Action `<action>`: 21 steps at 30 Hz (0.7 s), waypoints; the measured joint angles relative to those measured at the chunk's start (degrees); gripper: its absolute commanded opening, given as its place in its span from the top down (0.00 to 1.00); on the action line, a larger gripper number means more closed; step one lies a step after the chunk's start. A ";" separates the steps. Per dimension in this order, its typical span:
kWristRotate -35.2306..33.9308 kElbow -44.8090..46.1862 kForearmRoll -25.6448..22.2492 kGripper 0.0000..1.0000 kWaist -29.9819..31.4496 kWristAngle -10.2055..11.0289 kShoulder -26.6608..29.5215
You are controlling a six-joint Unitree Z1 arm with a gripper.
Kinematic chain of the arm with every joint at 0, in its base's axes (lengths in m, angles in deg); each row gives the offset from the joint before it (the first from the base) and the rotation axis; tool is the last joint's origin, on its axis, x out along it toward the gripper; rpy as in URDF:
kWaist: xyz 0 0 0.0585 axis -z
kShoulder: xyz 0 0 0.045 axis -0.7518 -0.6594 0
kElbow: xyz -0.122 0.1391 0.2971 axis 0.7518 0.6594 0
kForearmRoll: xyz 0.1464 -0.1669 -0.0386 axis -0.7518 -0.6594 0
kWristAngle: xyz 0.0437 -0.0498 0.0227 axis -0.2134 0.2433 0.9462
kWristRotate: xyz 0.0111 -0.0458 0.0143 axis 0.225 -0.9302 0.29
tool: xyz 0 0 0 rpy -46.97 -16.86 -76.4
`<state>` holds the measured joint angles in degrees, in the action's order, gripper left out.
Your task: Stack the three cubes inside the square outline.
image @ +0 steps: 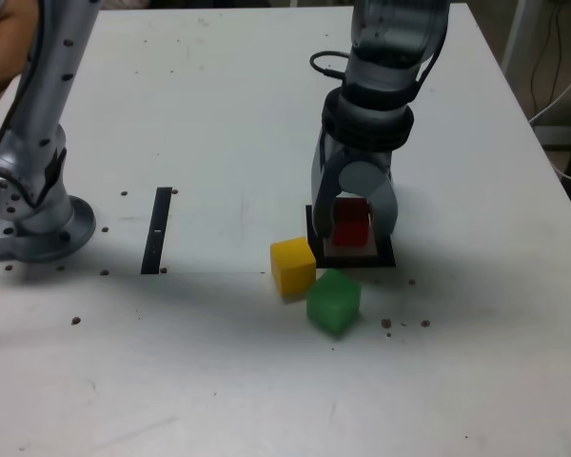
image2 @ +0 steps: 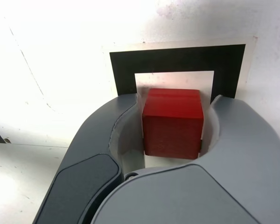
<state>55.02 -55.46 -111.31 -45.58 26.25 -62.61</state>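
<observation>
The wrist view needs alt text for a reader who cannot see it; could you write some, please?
A red cube sits between the grey gripper's jaws, inside a black square outline on a white table. A narrow gap shows beside the cube on one side.

White table top [image: 219, 114] is seen, scuffed and dotted with small dark specks [image: 404, 323]. A narrow black strip [image: 156, 229] is laid flat on it, toward the exterior view's left. White cables [image: 555, 90] are seen off the table's far right edge.
</observation>
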 measured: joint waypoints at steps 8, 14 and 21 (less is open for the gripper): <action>-0.55 -1.24 -1.61 0.01 0.34 1.32 1.09; -1.24 -1.12 -4.26 0.00 0.44 2.00 4.42; -2.33 -2.71 -9.63 0.01 4.48 2.02 9.19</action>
<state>52.69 -58.17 -120.94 -41.10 28.27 -53.41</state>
